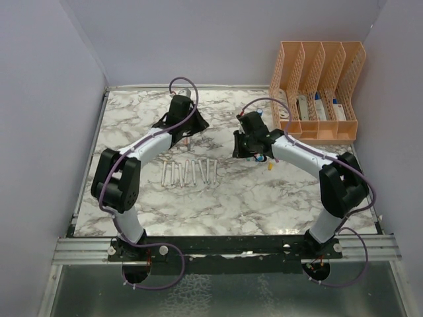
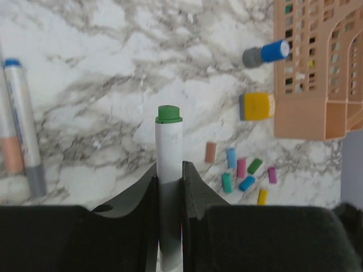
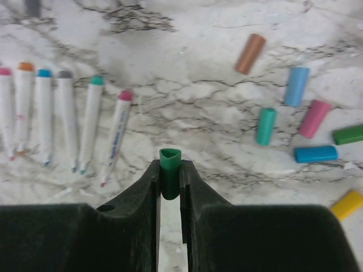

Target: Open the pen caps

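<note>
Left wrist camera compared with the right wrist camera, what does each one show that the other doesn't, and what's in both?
Only the left wrist view: the left gripper shut on a white pen with a green end, the orange organizer, and a stubby yellow item and a stubby blue item near it.
Only the right wrist view: the right gripper shut on a green cap, and six pens lying in a row.
Both: loose caps scattered on the marble table.
</note>
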You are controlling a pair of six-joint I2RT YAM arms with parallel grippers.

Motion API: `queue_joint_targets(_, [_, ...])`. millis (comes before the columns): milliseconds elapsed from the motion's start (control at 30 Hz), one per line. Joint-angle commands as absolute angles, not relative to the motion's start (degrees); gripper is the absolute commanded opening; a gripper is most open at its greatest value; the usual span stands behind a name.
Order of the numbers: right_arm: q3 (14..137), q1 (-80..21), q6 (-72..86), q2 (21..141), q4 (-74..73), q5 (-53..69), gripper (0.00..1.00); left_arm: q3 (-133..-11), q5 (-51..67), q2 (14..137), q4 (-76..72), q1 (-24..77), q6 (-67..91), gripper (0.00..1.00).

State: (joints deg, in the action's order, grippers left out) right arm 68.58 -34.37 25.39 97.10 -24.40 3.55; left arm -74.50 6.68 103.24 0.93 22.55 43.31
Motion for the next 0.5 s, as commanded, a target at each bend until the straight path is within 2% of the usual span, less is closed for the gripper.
queue_joint_targets(0, [71.9,-33.6,20.0,101.2,-29.3,-9.0,0.01,-67.2,8.9,92.6,4.5,22.8,40.3,0.0])
queue_joint_targets(367, [73.3,-32.2,20.0,108.1,-26.7,-7.8,0.02,-58.5,8.6,85.1,12.2,23.7,36.7,0.0])
queue_joint_targets(467, [73.8,-32.0,20.0,109.2,-26.3,-7.2,0.07,-56.8,7.9,84.3,13.1,23.8,36.2,0.0])
